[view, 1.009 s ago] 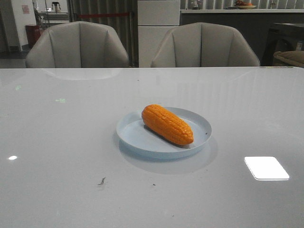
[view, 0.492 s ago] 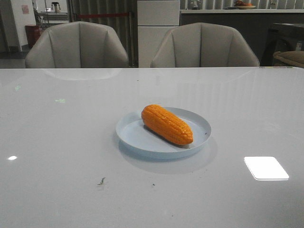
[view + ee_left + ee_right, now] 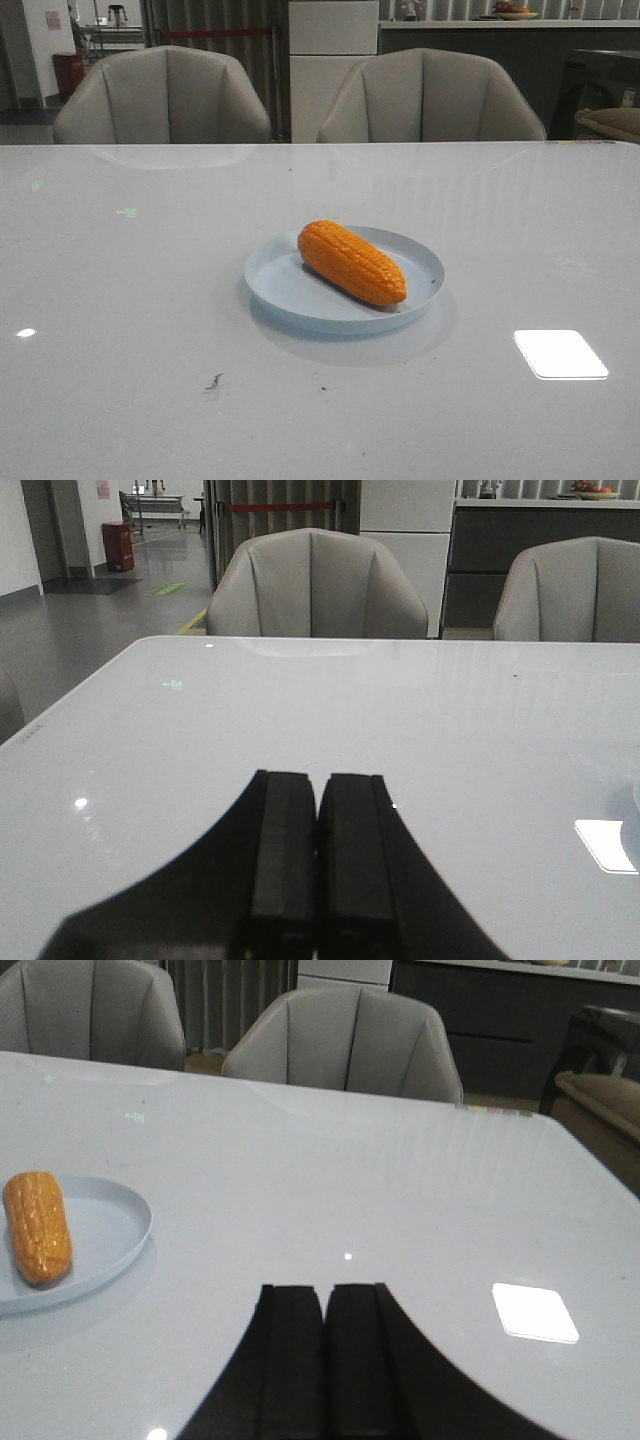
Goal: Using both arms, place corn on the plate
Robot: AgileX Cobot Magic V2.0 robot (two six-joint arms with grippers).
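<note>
Left wrist view, left gripper (image 3: pixel 318 830): black fingers pressed together, nothing between them, held high over bare table.
Right wrist view, right gripper (image 3: pixel 325 1350): fingers closed against each other, holding nothing, well apart from the plate.
Corn (image 3: pixel 352 261): orange cob lying flat inside the plate, set diagonally in the front view, blunt end toward the far left, tapered end toward the near right; no gripper touches it.
Plate (image 3: pixel 290 290): pale blue, round, shallow, resting on the table near its middle; its edge with the cob shows at the side of the right wrist view.
Table (image 3: pixel 130 300): glossy white, with a bright rectangular reflection near the right.
Chairs (image 3: pixel 165 95): two grey ones behind the far edge.
</note>
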